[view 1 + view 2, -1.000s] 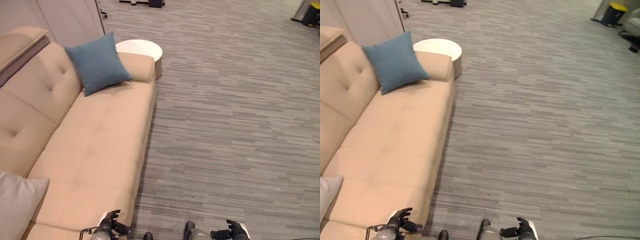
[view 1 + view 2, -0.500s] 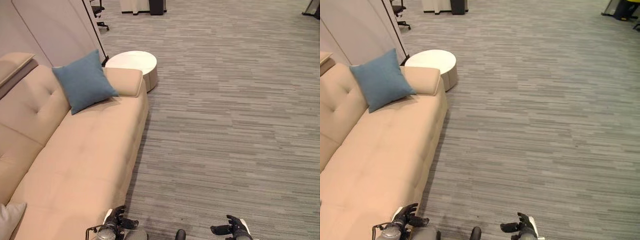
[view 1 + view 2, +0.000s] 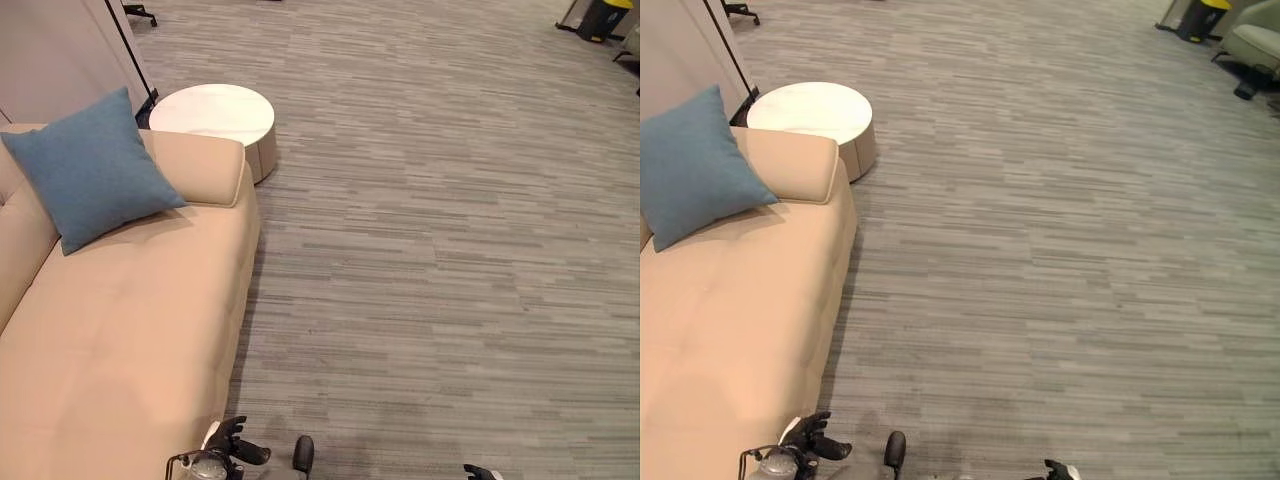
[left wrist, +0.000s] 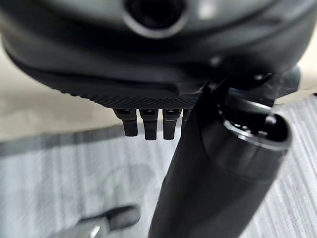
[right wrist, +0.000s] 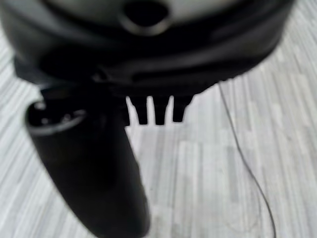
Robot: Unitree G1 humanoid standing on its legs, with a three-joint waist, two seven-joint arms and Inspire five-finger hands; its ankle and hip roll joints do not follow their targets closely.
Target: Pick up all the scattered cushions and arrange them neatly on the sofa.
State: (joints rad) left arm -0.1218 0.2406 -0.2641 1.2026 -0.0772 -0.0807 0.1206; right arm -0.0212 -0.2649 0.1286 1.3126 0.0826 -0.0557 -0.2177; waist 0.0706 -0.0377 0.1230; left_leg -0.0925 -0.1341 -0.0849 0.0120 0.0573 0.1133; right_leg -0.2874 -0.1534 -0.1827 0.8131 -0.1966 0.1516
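Note:
A blue square cushion (image 3: 90, 165) leans upright in the far corner of the beige sofa (image 3: 130, 320), against the backrest and the padded armrest (image 3: 200, 168). No cushion lies on the stretch of carpet in view. My left hand (image 3: 230, 446) hangs low beside the sofa's front edge, its fingers (image 4: 146, 121) straight and empty, the thumb (image 4: 218, 168) standing apart. My right hand (image 3: 1055, 468) hangs over the carpet, fingers (image 5: 156, 111) straight, holding nothing.
A round white side table (image 3: 212, 112) stands on the floor just past the armrest. A grey partition (image 3: 55, 55) rises behind the sofa. Striped grey carpet (image 3: 430, 240) stretches wide to the right. A yellow-topped bin (image 3: 605, 15) and a pale chair (image 3: 1255, 45) sit far right.
The whole picture has shifted, so the camera has turned to the right: the pale cushion on the sofa's near end has left the frame. My right hand sits lower in the picture.

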